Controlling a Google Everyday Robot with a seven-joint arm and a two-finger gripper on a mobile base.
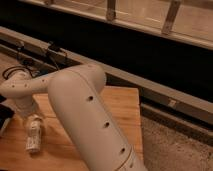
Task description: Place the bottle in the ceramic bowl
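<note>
One camera, close above the arm (85,117), looks down over the table (125,107); gripper (28,114) sits lower left of the frame.

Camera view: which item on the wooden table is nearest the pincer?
The whitish bottle standing upright, its cap end at the pincer; the dark thing at the left edge sits farther off.
</note>
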